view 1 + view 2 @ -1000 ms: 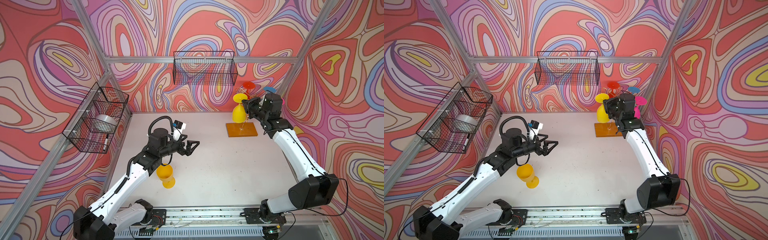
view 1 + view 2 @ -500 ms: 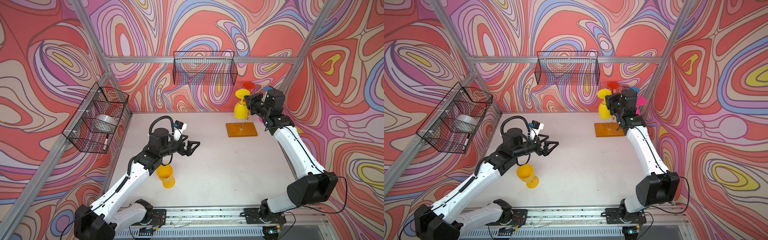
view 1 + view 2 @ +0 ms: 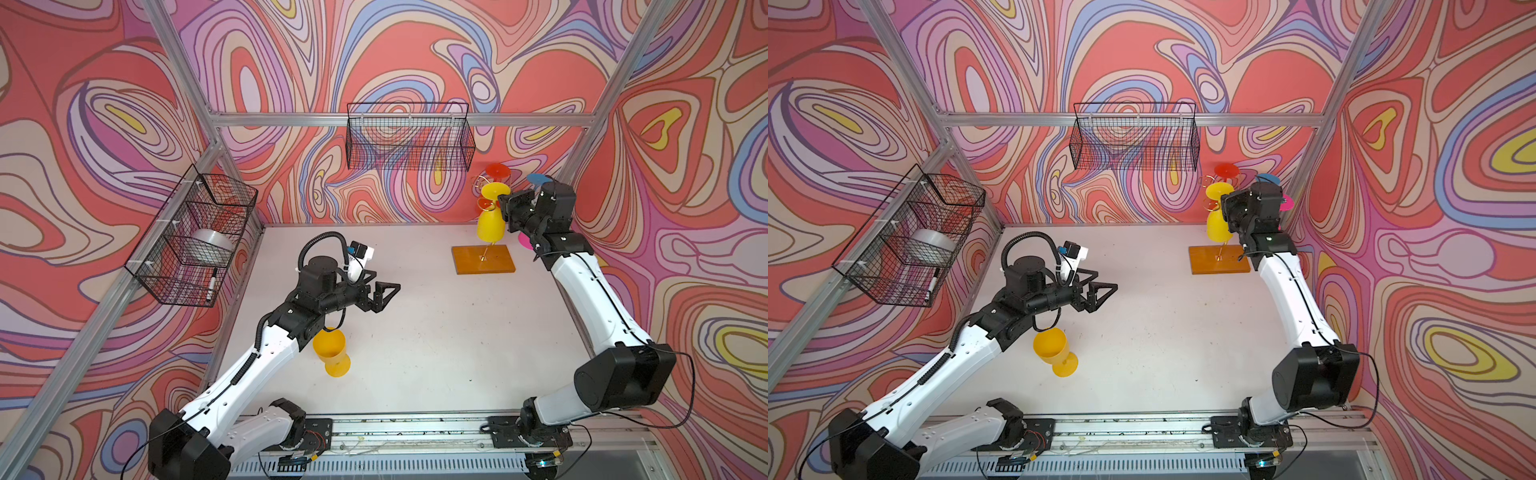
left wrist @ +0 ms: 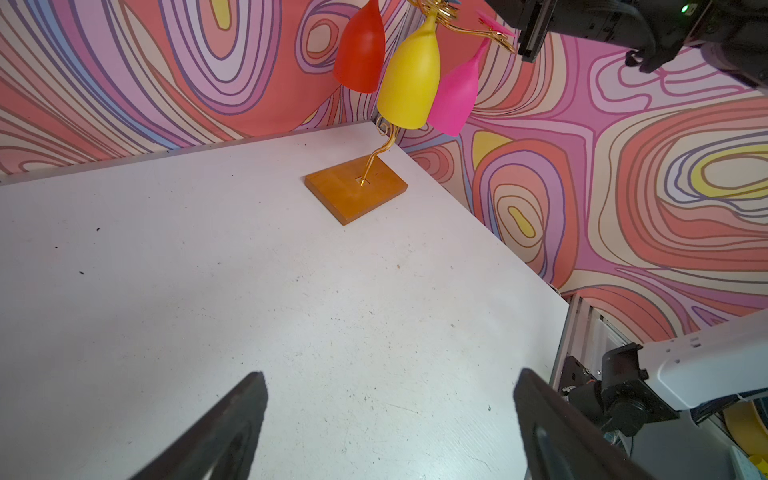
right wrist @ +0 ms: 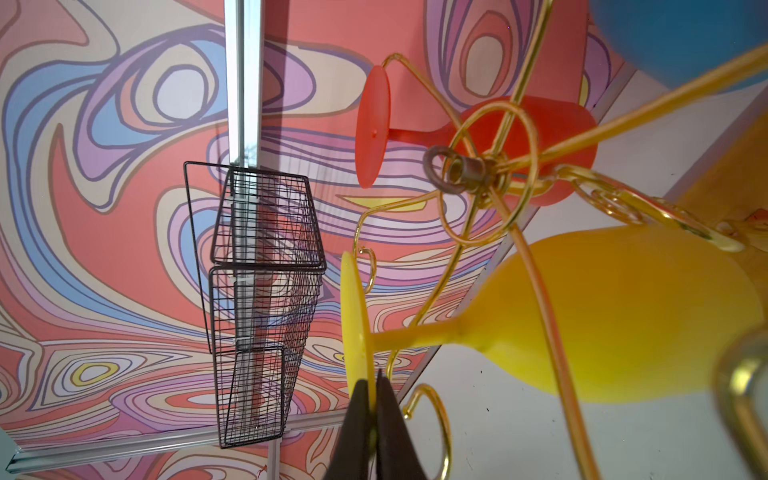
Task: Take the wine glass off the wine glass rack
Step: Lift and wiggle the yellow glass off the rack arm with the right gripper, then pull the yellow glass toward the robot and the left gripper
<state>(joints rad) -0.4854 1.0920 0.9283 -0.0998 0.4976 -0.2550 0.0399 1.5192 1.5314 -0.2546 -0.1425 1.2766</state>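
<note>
Right gripper (image 5: 372,380), risen up the wine glass rack (image 3: 469,259), is pinching the yellow wine glass (image 5: 623,320) by its foot. Sliding it off the hook is coming next.

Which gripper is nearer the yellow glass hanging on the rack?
Right. The right gripper is shut on the foot of the hanging yellow glass. The left gripper is open above the table, far from the rack.
</note>
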